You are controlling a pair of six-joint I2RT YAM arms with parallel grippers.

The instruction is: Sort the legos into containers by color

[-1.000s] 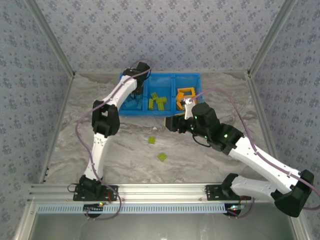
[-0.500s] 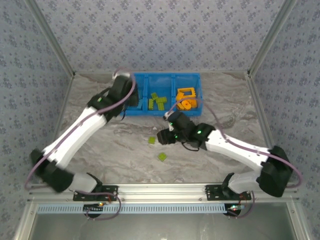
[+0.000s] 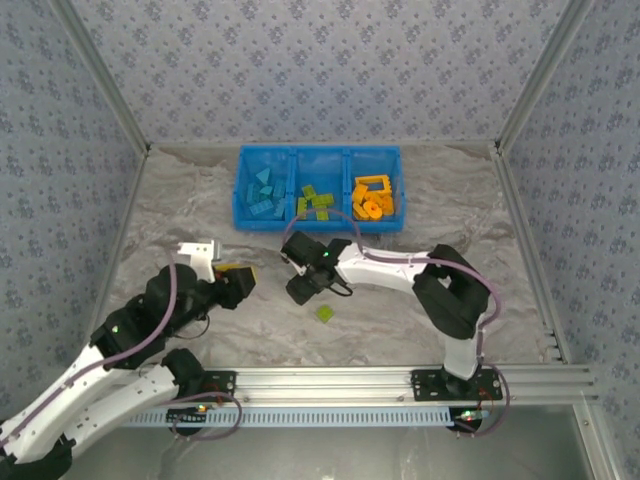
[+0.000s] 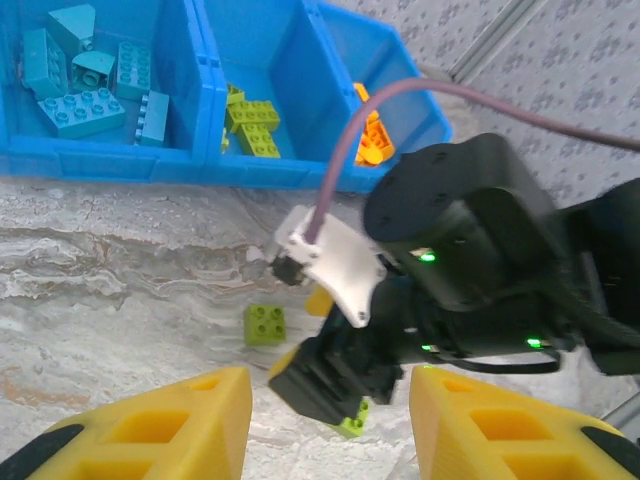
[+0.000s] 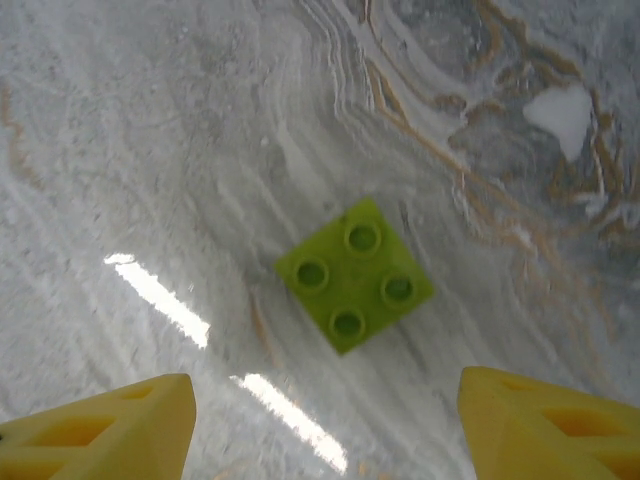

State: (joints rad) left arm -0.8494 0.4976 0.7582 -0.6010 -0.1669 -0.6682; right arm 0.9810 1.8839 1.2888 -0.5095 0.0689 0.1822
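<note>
Lime brick (image 5: pixel 355 275) now beneath the right tool (image 5: pixel 325 425); left tool (image 3: pixel 238 283) withdrawn.

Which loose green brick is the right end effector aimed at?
The lime brick nearer the blue bin, centred ahead of the open right end effector; the other green brick lies farther from the bin.

Overhead wide, left wrist facing bin (image 4: pixel 120 165), right wrist downward

Robot lab test cell, patterned walls (image 3: pixel 320 70), aluminium frame (image 3: pixel 330 378), marble-look tabletop (image 3: pixel 180 200)
</note>
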